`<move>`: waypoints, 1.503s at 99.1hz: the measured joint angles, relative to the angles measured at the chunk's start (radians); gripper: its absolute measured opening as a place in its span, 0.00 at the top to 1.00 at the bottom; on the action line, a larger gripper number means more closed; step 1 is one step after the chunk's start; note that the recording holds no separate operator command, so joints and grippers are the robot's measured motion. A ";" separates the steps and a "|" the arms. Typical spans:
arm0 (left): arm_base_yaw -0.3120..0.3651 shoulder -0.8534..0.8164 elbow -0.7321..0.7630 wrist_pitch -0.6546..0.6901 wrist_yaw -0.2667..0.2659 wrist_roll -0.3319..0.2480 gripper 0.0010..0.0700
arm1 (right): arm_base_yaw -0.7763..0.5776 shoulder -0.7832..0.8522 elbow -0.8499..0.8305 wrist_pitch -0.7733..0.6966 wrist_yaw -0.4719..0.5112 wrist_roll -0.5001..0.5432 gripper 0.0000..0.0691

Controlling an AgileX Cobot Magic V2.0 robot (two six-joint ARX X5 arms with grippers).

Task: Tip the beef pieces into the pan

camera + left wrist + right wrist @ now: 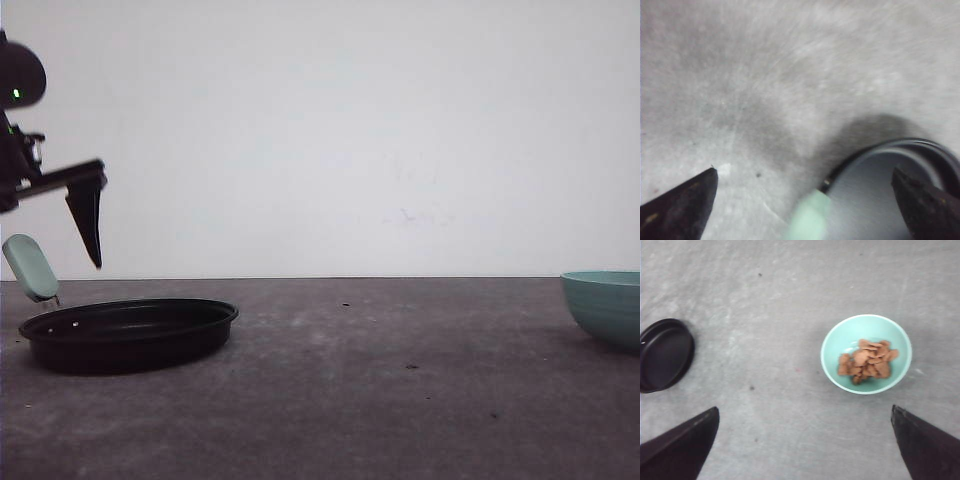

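So this is right at the start — nothing's been grabbed. The beef pieces [866,363] are sitting in the teal bowl [866,354] on the right side of the tabletop [400,400], well apart from the pan [130,333] over on the left.

The right claw [805,440] is spread wide and holding nothing, looking down on the bowl from above. The left claw [805,200] is released too, hovering over the pan's mint handle [810,220] — blurry there, so probably just lining up.

Next move, I'd guess: left claw drops to the pan's handle and clamps it, then lifts the pan.

Bare table [400,400] between pan [130,333], bowl [605,305].
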 joint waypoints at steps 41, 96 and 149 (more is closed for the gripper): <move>-0.027 0.083 0.000 0.026 -0.004 0.000 0.59 | 0.000 -0.024 0.000 -0.014 0.032 0.004 0.01; -0.073 0.064 0.002 0.022 0.011 0.012 0.86 | 0.000 -0.022 0.000 0.003 0.059 -0.001 0.01; -0.100 -0.241 -0.005 0.020 0.078 -0.207 0.86 | -0.160 0.274 0.000 0.127 0.150 -0.050 0.05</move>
